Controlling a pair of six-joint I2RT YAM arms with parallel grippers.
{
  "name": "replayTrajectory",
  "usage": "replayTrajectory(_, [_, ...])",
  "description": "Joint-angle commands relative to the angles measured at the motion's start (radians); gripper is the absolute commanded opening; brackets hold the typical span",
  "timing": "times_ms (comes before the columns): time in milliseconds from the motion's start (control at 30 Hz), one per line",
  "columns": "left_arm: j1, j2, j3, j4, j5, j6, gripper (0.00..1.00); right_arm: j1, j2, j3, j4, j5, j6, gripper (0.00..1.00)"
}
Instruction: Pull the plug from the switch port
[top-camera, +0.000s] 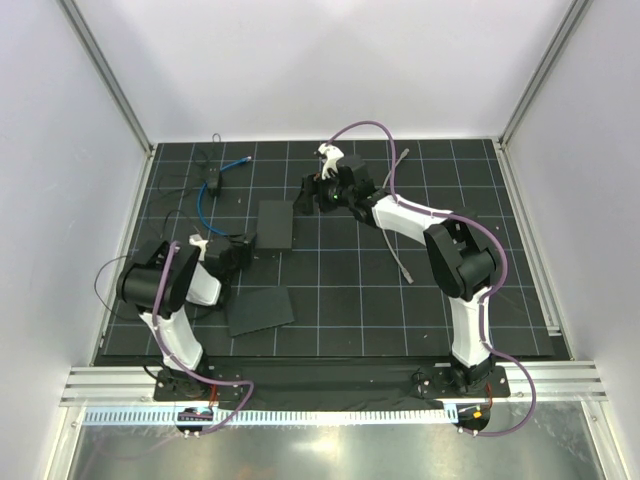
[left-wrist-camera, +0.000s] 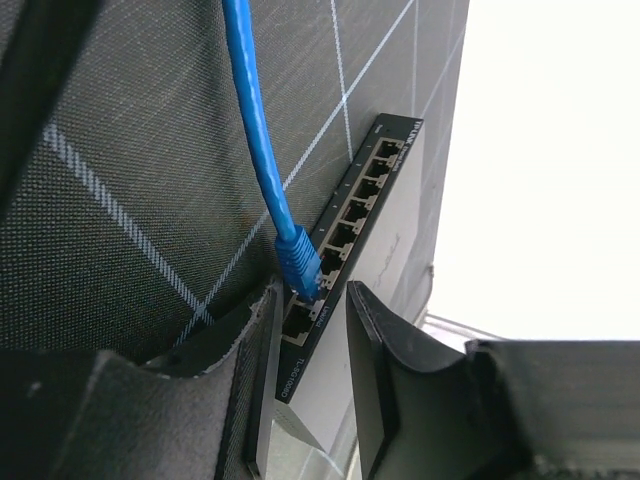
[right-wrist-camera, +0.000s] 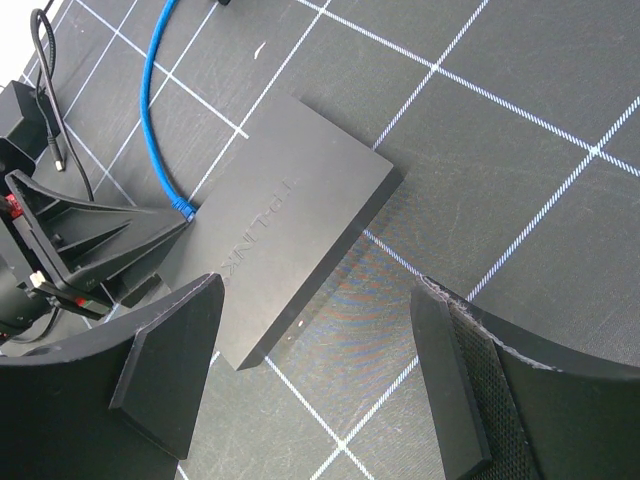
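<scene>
Along the narrow edge of the switch (right-wrist-camera: 290, 220), seeing the plug (left-wrist-camera: 298, 262) seated in a port (left-wrist-camera: 316, 288) near the row's end, blue cable (left-wrist-camera: 255, 130) rising from it. Bracketing that spot with the left gripper (left-wrist-camera: 314, 300), fingers spread, one either side of the plug. Hovering beside the switch with the right gripper (right-wrist-camera: 318, 300), fingers likewise apart, grasping nothing.

Tight here: the left gripper (left-wrist-camera: 313, 300) straddles the plug (left-wrist-camera: 299, 262) with slim room each side, blue cable (left-wrist-camera: 255, 130) rising by its mat-side finger, switch (right-wrist-camera: 290, 215) top clear ahead of the right gripper (right-wrist-camera: 320, 295).
</scene>
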Motion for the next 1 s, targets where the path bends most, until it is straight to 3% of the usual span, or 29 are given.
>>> replayTrajectory(0, [0.006,0.051,-0.038,0.022,-0.031,-0.028,0.37,0.005,0.004,0.035,0.024,-0.005,-0.012,0.82])
replayTrajectory(167, [0.008,0.112,-0.055,0.122,-0.042,-0.059,0.37,0.006,0.009,0.039,0.022,-0.010,-0.012,0.82])
replayTrajectory(967, [0.008,0.180,-0.049,0.144,-0.051,-0.045,0.24,0.006,0.009,0.045,0.013,-0.010,-0.018,0.82])
